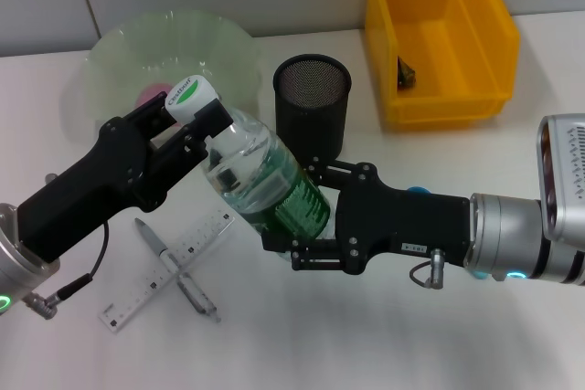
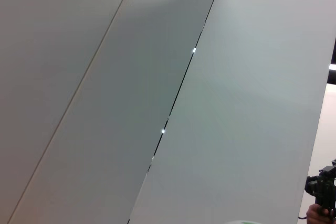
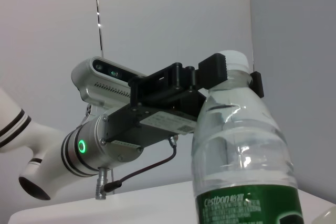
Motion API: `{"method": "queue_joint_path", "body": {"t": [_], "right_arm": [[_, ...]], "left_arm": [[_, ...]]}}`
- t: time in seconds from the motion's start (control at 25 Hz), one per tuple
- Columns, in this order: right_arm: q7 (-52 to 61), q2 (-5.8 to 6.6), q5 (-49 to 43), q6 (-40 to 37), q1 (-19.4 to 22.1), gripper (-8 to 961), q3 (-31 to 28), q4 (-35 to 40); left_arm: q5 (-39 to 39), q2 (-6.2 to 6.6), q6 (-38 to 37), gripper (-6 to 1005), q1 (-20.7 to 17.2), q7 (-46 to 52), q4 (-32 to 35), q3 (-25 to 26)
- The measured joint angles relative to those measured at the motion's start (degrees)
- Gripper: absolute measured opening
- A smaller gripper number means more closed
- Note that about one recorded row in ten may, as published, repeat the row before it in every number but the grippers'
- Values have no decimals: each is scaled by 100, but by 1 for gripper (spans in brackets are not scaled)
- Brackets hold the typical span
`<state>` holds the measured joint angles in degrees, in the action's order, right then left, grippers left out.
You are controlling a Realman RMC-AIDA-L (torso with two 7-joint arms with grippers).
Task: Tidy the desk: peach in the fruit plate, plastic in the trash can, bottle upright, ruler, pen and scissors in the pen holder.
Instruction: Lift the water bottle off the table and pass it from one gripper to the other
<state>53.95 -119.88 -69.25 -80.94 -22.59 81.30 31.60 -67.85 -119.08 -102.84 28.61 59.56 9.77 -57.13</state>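
Bottle (image 1: 265, 175) between both tools

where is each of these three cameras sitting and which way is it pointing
Head view: on the robot's head, looking down at the desk; both arms show, the left end effector at the bottle cap, the right end effector on its body.
Left wrist view: on the left arm, facing wall panels; none of that arm's own body shows.
Right wrist view: on the right arm, facing the bottle and left end effector.
Shared: head and right wrist views both show the bottle and left end effector.

Clear green-labelled bottle (image 1: 260, 177) tilts above crossed ruler (image 1: 164, 271) and pen (image 1: 178, 271).
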Motion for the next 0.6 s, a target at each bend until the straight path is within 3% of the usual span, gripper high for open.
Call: {"method": "queue_joint_path", "body": {"t": [0.6], "right_arm": [[43, 22, 219, 16, -58, 789, 197, -68]], "left_arm": [[-16, 3, 8, 438, 7, 18, -1, 5]]}}
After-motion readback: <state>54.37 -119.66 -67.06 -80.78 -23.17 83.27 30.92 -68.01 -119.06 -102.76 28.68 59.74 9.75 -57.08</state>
